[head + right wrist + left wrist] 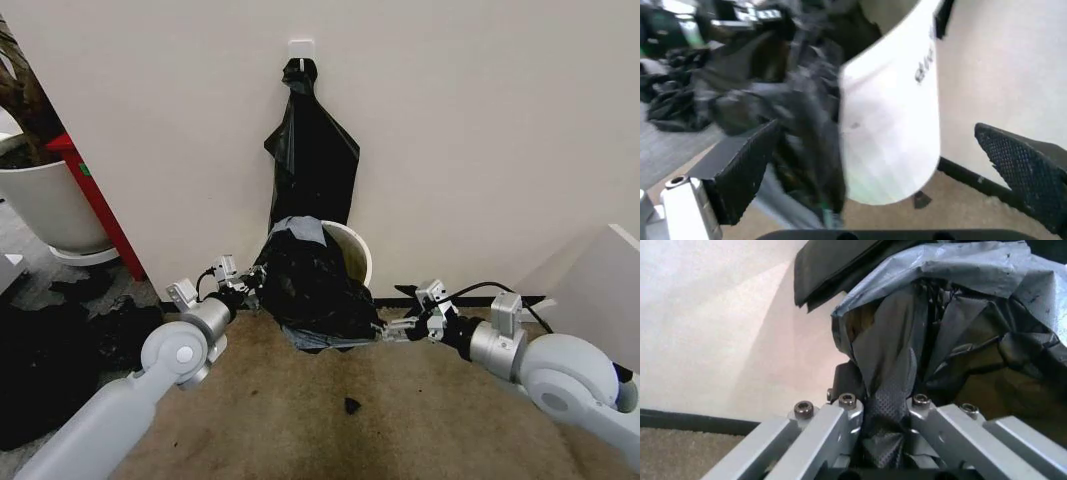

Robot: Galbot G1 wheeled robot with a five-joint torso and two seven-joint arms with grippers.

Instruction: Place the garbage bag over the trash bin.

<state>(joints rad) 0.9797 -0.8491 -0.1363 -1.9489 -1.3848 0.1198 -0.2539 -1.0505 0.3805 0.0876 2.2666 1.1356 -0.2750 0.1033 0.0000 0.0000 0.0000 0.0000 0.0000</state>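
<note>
The thin, glossy black plastic garbage bag point(312, 285) lay draped over the front and left side of the small round white plastic trash bin point(352, 248), which stood against the pale wall point(480, 130); part of the bin's rolled rim showed bare on the right. The left gripper point(247, 287) was at the bag's left edge, and in the left wrist view its grey metal fingers point(833, 427) stood clamped together on a bunched fold of the bag point(897, 385), the film rising from between the fingertips toward the wrinkled sheet above.

The right gripper point(392, 330) sat low at the bag's right lower edge. In the right wrist view its black textured pads point(747, 172) stood wide apart, with the white wall of the bin point(890, 115) and a hanging edge of the bag point(807, 130) between them, neither pad pressing on either.

Above the bin, a narrower black sack with a knotted top point(310, 140) hung from a white wall hook point(300, 48). A small black scrap point(352, 405) lay on the tan carpet point(330, 420) in front of the fingers.
</note>
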